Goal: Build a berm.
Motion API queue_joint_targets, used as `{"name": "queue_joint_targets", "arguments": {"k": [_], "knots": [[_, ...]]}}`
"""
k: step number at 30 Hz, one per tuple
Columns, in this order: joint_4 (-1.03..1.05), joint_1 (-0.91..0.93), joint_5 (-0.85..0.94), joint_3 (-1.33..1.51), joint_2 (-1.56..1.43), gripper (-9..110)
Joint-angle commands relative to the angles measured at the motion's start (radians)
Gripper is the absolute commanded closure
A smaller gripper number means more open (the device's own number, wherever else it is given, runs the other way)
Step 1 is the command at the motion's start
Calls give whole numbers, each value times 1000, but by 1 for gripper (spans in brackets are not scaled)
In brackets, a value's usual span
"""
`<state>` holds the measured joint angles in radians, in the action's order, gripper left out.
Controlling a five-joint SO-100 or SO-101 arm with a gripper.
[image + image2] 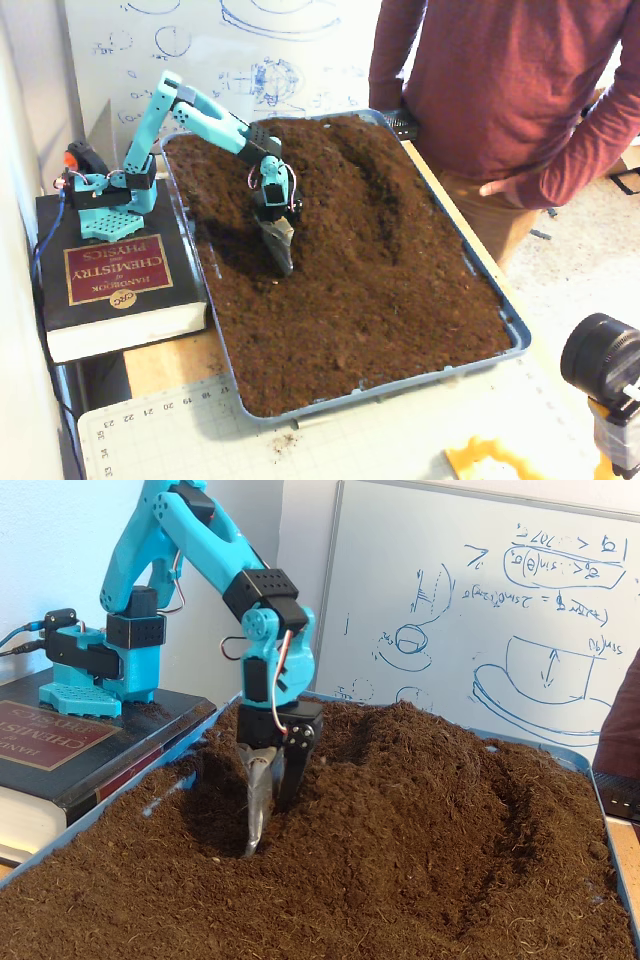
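pincer (262,815): narrow grey blade tip sunk in soil, fingers near together, gripping nothing | berm (400,770): crumbly dark-brown ridge lengthwise mid-tray, touching pincer | tray (515,335): blue rim

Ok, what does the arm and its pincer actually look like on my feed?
The arm is turquoise printed plastic with black servo blocks at the joints and thin red and white wires looping beside the wrist. Its base is turquoise too, with a perforated plate and an orange-and-black part. The pincer has one black finger and a grey metal scoop-like blade.
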<state>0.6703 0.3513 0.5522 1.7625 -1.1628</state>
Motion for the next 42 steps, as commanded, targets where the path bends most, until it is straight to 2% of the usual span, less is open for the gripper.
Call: {"name": "queue_joint_targets", "arguments": {"k": [1, 28, 36, 42], "knots": [[-8, -46, -15, -187, -40, 101], [5, -238, -15, -230, -123, 101], [3, -383, -15, -66, -127, 101], [-8, -347, -2, 77, -190, 101]]}}
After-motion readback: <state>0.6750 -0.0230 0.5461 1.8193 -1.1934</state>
